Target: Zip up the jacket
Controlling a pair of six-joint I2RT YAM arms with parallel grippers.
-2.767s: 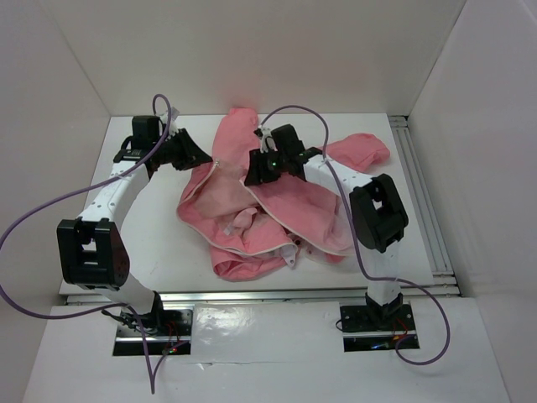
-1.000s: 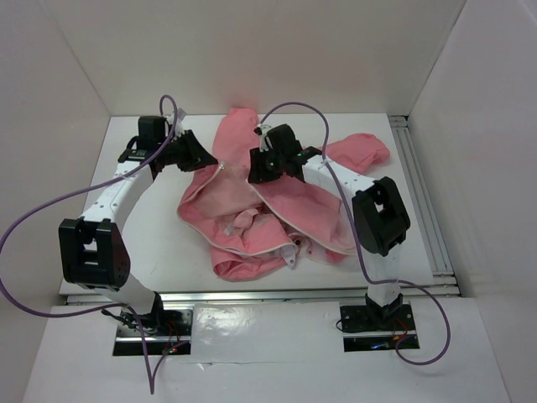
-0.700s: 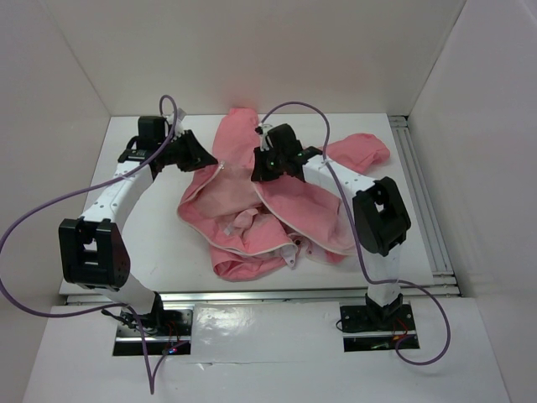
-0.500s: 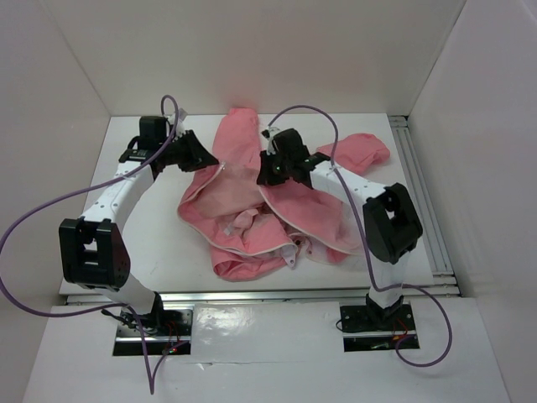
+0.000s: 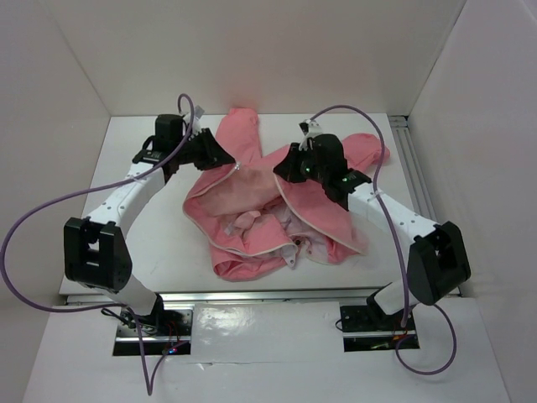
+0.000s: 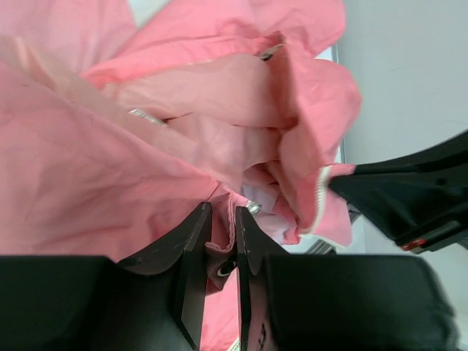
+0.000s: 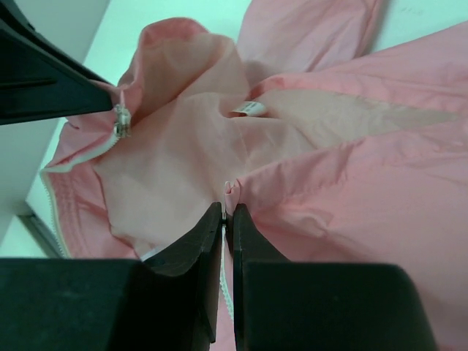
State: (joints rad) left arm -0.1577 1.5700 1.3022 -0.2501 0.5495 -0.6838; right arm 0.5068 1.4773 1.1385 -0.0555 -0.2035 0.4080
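The salmon-pink jacket (image 5: 245,217) lies crumpled in the middle of the white table, its paler lining and white zipper edging turned up. My left gripper (image 5: 228,161) is at the jacket's upper left and is shut on a fold of its front edge (image 6: 221,238); a small metal eyelet shows between the fingers. My right gripper (image 5: 282,171) is at the upper middle, shut on the other front edge, with white zipper teeth (image 7: 225,281) running between its fingers. A silver zipper slider (image 7: 121,121) hangs by the left gripper's tip.
White walls enclose the table (image 5: 143,227) at the back and on both sides. A metal rail (image 5: 419,193) runs along the right edge. Purple cables (image 5: 50,210) loop off both arms. One sleeve (image 5: 369,147) stretches toward the back right.
My right gripper has shut on the jacket's zipper edge and drawn it rightward as the arm stretched out. My left gripper moved a little right, still holding its edge.
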